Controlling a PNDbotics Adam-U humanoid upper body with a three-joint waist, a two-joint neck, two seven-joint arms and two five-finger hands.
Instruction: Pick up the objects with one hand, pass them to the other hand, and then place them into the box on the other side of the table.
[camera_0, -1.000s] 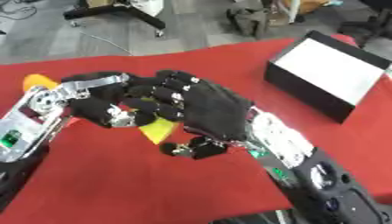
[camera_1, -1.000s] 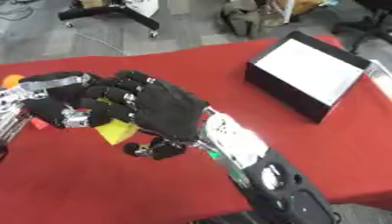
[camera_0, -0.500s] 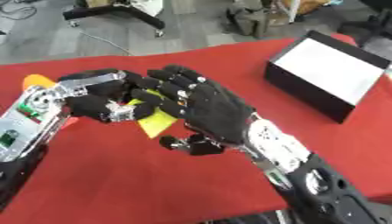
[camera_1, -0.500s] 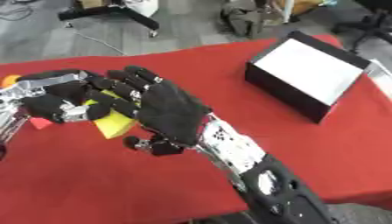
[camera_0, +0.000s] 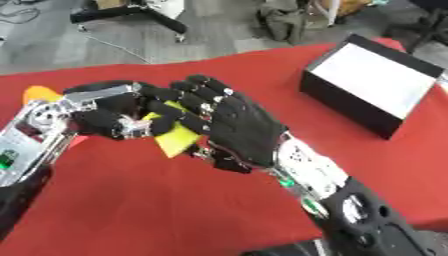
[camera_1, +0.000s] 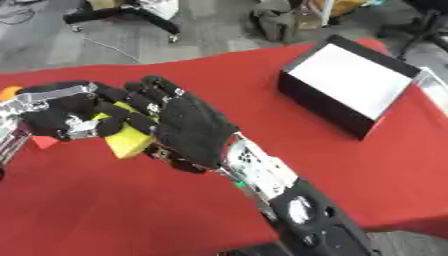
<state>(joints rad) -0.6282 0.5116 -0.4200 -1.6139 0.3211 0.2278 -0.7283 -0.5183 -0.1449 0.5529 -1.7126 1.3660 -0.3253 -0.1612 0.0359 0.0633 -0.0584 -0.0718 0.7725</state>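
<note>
In the left eye view, the left hand (camera_0: 109, 116) and right hand (camera_0: 229, 131) meet above the red table (camera_0: 131, 200), both curled round a yellow block (camera_0: 178, 136) pinched between them; the hands' fingers hide part of it. An orange thing (camera_0: 40, 93) peeks out behind the left wrist. The box (camera_0: 372, 87), black with a white inside, sits well apart at the table's right edge. In the right eye view, a red piece (camera_1: 42, 142) lies just below the left hand, and chair legs (camera_1: 122, 12) stand on the grey floor (camera_1: 219, 35) beyond.
</note>
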